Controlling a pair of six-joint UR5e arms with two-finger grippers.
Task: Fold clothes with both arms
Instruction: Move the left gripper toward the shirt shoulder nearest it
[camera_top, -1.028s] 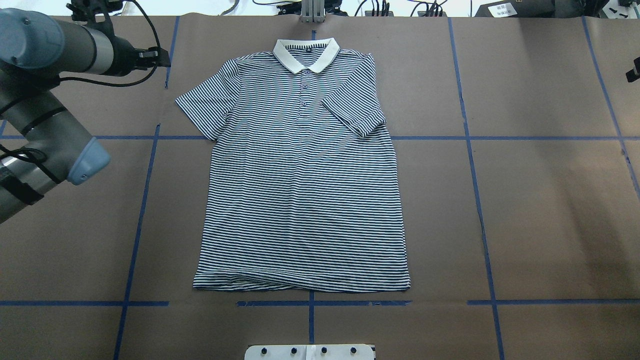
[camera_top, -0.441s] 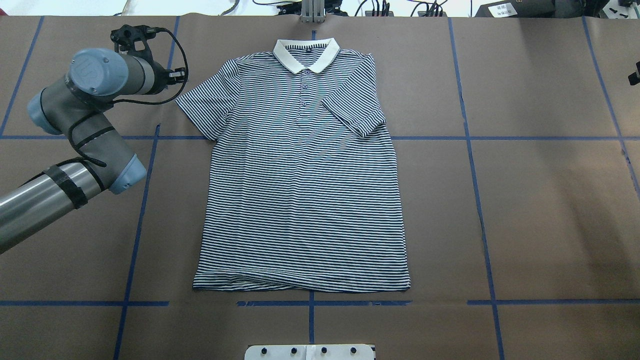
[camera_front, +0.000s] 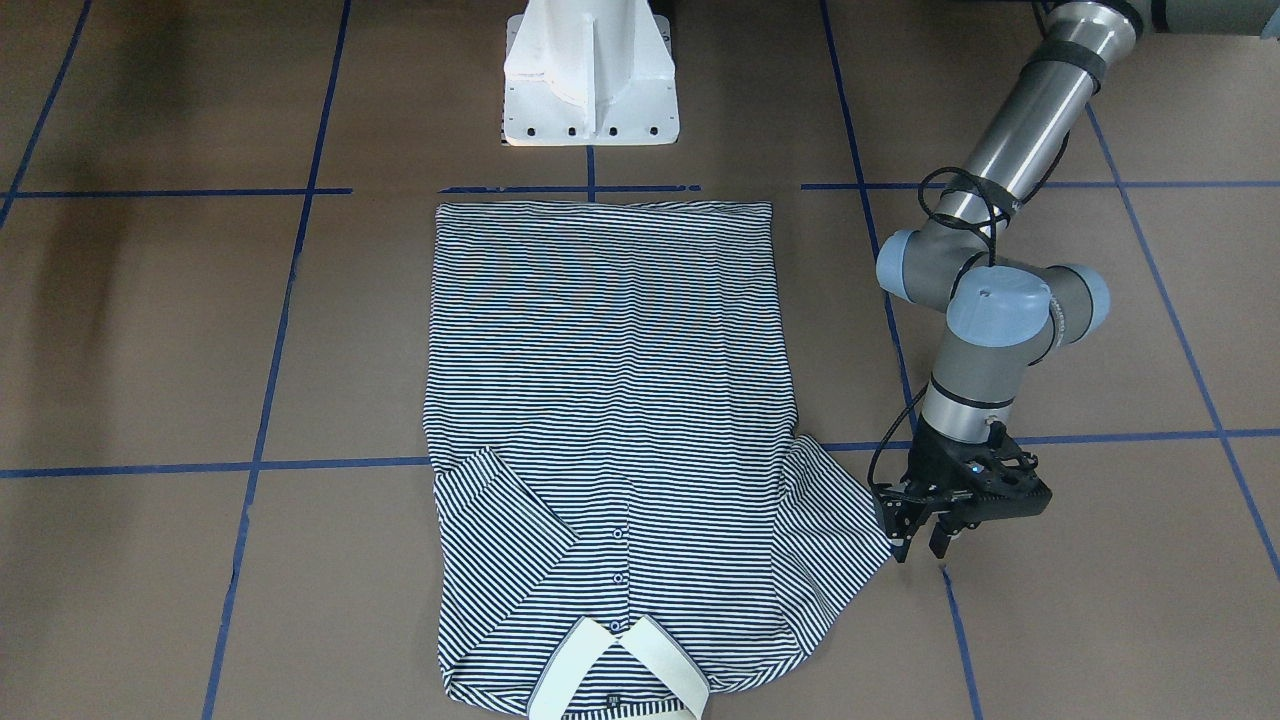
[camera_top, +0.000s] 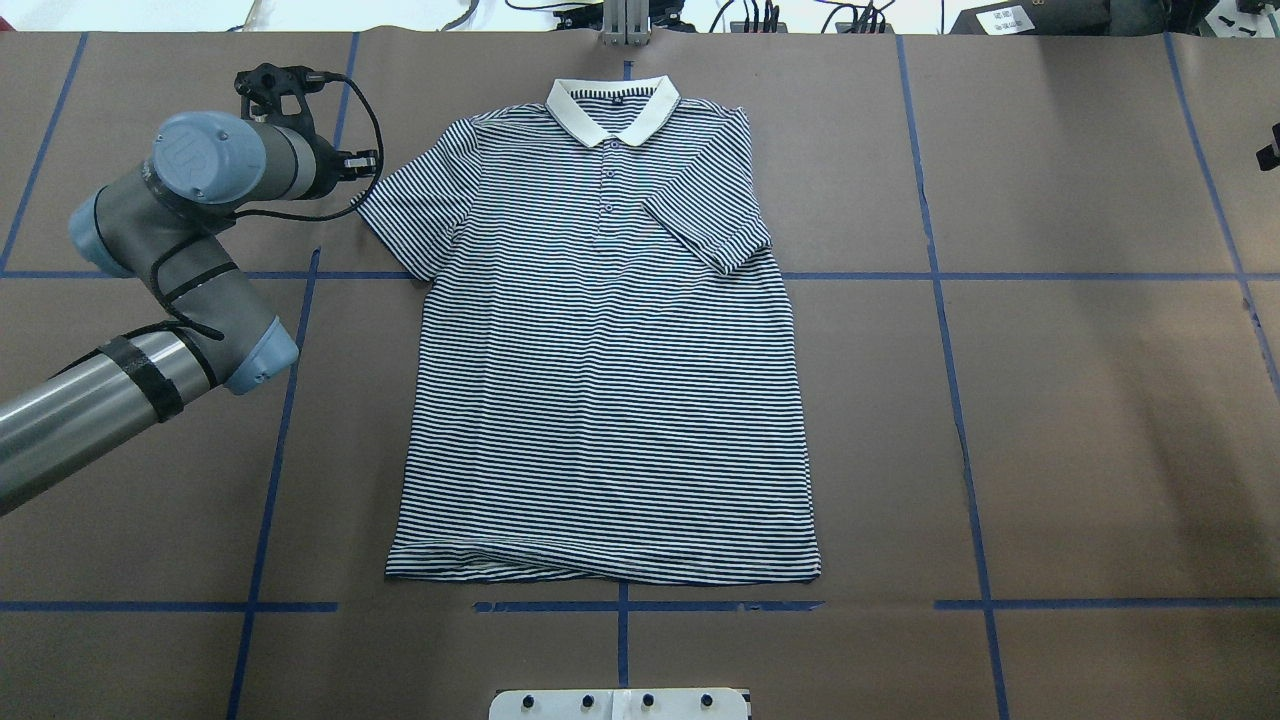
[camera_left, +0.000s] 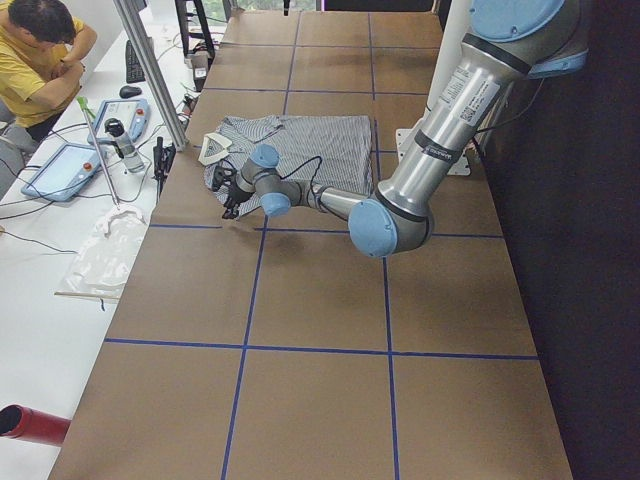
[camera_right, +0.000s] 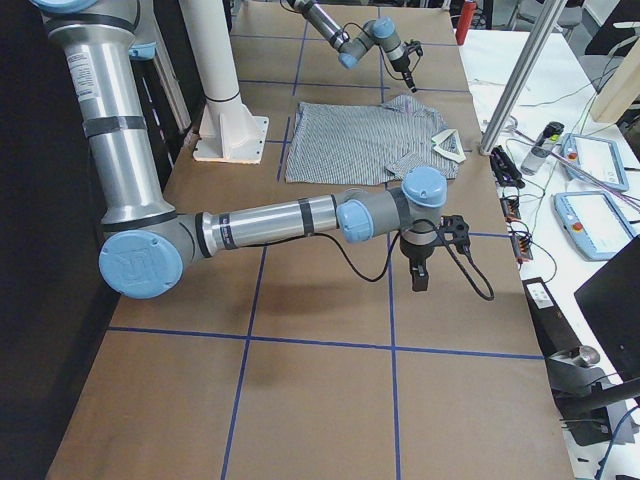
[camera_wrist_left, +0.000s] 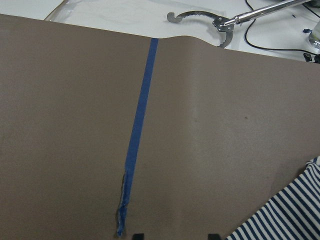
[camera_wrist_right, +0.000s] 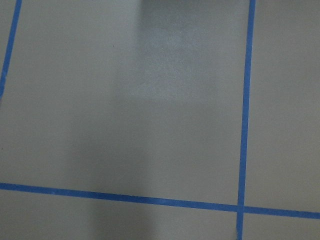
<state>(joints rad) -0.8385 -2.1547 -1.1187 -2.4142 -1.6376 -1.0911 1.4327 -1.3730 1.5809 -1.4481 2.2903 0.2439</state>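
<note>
The clothes are one navy-and-white striped polo shirt (camera_top: 600, 380), lying flat and face up with its cream collar (camera_top: 612, 105) at the far edge. One sleeve (camera_top: 710, 225) is folded in over the chest. The other sleeve (camera_top: 410, 210) lies spread out. My left gripper (camera_front: 922, 548) is open and points down just outside that spread sleeve's cuff (camera_front: 835, 530), close to the table and holding nothing. In the left wrist view its two tips are apart, with the striped cuff (camera_wrist_left: 285, 215) at lower right. My right gripper (camera_right: 418, 278) hangs over bare table far to the right of the shirt; it is empty, but I cannot tell whether it is open or closed.
Blue tape lines (camera_top: 280, 420) grid the brown table cover. The white pedestal base (camera_front: 590, 80) stands at the near edge behind the hem. Metal tools (camera_wrist_left: 200, 17) lie past the far edge. A person (camera_left: 40, 50) sits at a side bench with tablets and cables.
My left arm has swung in from the left edge, carrying its gripper right and down to the spread sleeve's cuff. The shirt has not moved.
</note>
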